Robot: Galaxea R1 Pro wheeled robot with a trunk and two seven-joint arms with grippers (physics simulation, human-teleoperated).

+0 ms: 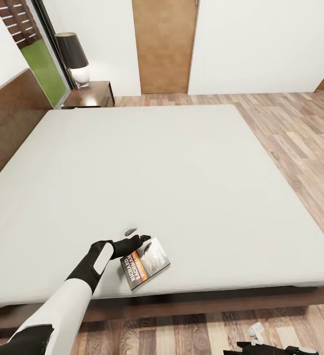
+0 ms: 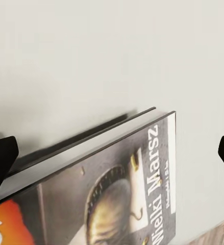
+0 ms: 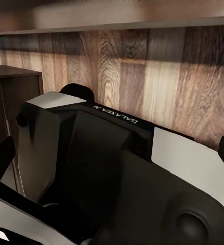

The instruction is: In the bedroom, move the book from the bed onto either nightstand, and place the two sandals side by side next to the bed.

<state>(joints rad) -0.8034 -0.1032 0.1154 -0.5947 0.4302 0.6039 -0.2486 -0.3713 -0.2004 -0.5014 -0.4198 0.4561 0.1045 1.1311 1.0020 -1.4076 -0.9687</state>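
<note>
Left gripper [image 1: 141, 240] out over the near edge of the bed [image 1: 181, 162], jaws spread wide, nothing between them. Fingertips [image 2: 0, 153] dark at either side of the left wrist view, well apart, the book [image 2: 117, 189] lying between and beyond them. Book [image 1: 145, 263] flat on the pale mattress near the bed's front edge, just beside the gripper, cover up, orange band and white "RICHARD BACHMAN" lettering legible from the head view, "Wielki Marsz" along the cover in the left wrist view. Touching or just clear of the book: cannot tell. Right gripper [image 1: 260, 340] low at the bottom of the head view, above the wood-plank floor [image 1: 300, 138]; spread or closed: cannot tell. Nightstand [image 1: 90, 94] at the far corner beside the headboard, a lamp [image 1: 74, 58] with a dark shade on its top. Light-brown door [image 1: 164, 44] in the white far wall.
</note>
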